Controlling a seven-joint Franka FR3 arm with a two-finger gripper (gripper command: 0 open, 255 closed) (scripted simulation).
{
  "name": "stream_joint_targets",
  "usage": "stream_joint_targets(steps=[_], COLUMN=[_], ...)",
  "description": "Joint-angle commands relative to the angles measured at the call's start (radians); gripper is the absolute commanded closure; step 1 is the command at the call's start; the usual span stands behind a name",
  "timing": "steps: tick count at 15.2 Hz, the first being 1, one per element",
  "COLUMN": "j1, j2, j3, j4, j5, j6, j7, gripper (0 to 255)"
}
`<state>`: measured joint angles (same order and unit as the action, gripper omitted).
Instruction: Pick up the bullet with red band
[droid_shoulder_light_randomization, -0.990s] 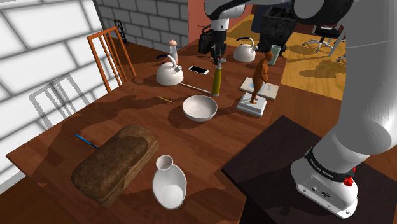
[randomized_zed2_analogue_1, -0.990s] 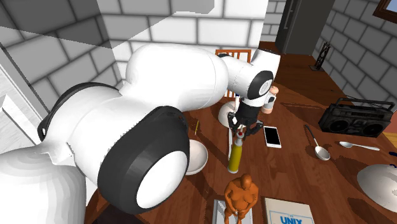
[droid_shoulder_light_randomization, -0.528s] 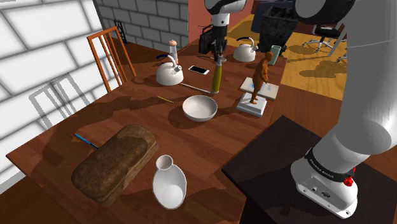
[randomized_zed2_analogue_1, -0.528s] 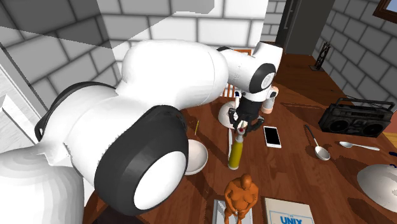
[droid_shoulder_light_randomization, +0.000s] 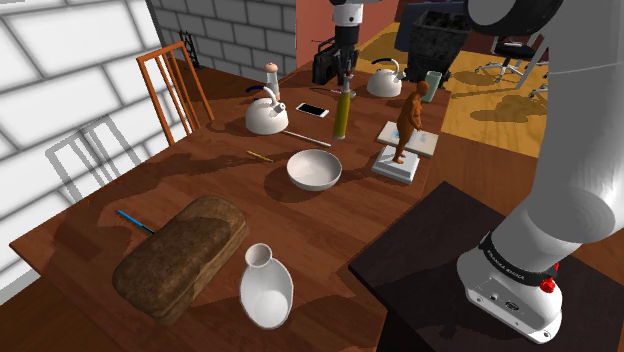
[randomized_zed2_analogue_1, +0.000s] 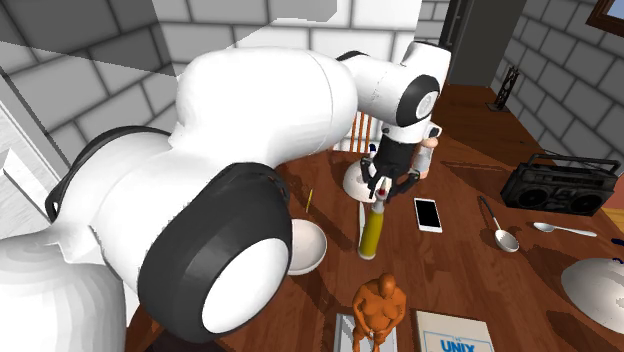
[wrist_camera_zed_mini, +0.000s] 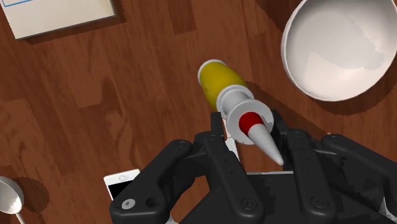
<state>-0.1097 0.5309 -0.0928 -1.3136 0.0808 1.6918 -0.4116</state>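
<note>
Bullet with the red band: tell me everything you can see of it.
The bullet has a mustard-yellow body, a grey neck, a red band and a grey pointed tip. It is upright, tip up, clasped near the top by the black tool, over the wooden table beside a white bowl.

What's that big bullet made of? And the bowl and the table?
The bullet looks like metal: smooth yellow brassy casing, grey neck, red band, pale tip; painted plastic is possible. The bowl is plain matte white, maybe ceramic, hard to tell. The table looks like glossy dark wood, with plank grain showing.
</note>
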Motion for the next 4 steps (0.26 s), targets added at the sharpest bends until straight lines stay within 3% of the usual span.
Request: stream_joint_targets(steps=[1, 4], j1=[-0.002, -0.002], j2=[-0.002, -0.003], j3=[0.000, -0.001], j4=[0.027, 0.041], j5=[0.000, -0.001], j6=[-0.028, -0.043], j7=[0.000, 0.001], gripper=[255, 255])
